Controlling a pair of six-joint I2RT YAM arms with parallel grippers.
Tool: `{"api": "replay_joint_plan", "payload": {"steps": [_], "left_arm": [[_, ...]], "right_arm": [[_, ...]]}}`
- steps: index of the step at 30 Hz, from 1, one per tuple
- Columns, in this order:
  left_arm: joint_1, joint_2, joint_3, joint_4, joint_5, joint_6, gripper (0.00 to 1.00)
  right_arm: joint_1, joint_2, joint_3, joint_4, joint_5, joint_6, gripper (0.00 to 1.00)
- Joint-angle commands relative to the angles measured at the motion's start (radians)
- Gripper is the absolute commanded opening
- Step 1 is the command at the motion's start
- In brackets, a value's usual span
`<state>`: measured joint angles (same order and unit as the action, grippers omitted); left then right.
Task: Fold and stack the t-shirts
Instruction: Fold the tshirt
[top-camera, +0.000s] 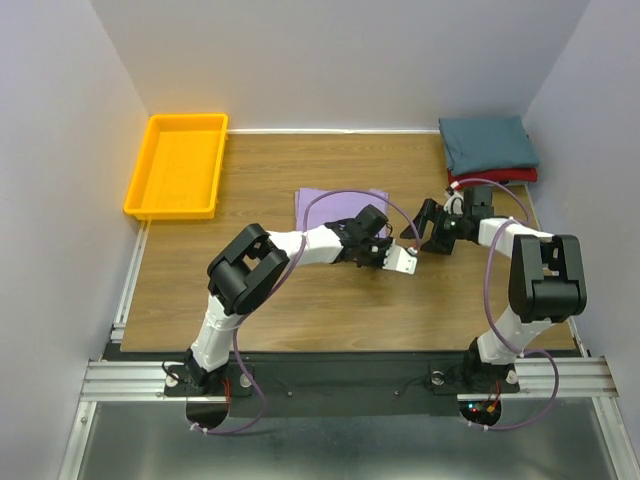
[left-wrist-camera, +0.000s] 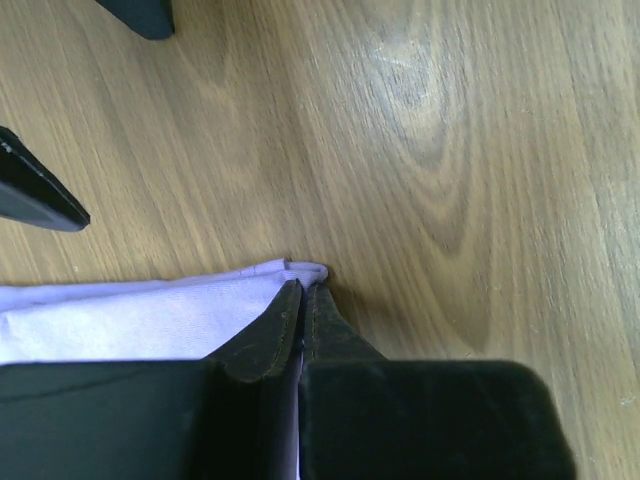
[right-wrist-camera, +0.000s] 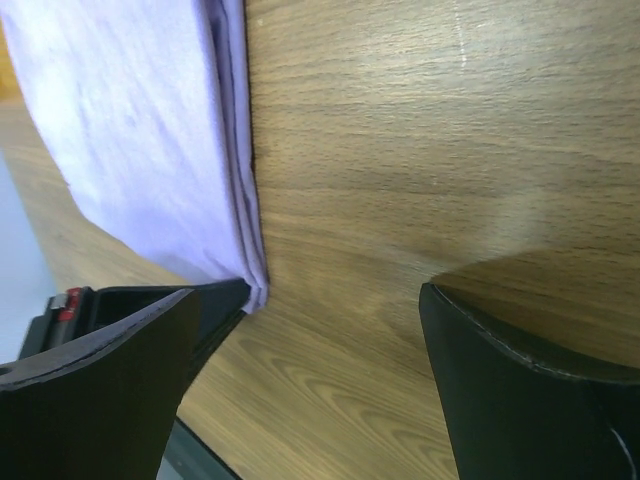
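The lavender t-shirt (top-camera: 335, 205) lies folded flat in the middle of the table. My left gripper (top-camera: 383, 232) is shut on its near right corner; in the left wrist view the fingertips (left-wrist-camera: 303, 290) pinch the folded edge of the cloth (left-wrist-camera: 130, 315). My right gripper (top-camera: 430, 230) is open and empty just right of that corner, low over bare wood. In the right wrist view (right-wrist-camera: 330, 300) the layered shirt edge (right-wrist-camera: 130, 130) lies to the left of the jaws. The dark teal shirt (top-camera: 488, 143) lies folded on the red one (top-camera: 495, 176) at the back right.
A yellow-orange tray (top-camera: 170, 210) stands at the back left, with nothing in it. White walls close in the table on three sides. The right gripper's two dark fingers (left-wrist-camera: 35, 195) show at the upper left of the left wrist view.
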<state>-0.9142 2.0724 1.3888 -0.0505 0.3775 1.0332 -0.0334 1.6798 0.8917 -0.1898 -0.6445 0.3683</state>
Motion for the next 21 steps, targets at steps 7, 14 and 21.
{"api": "replay_joint_plan", "payload": {"steps": [7,14,21], "left_arm": [[0.006,-0.123,0.047,0.015,0.052,-0.114,0.0],[0.011,-0.14,0.073,0.046,0.064,-0.174,0.0],[0.017,-0.109,0.133,0.046,0.067,-0.226,0.0]], "right_arm": [[-0.002,0.011,-0.109,0.436,-0.06,0.418,0.98],[0.021,0.092,-0.126,0.613,-0.027,0.627,0.86],[0.066,0.152,-0.114,0.677,0.015,0.73,0.85]]}}
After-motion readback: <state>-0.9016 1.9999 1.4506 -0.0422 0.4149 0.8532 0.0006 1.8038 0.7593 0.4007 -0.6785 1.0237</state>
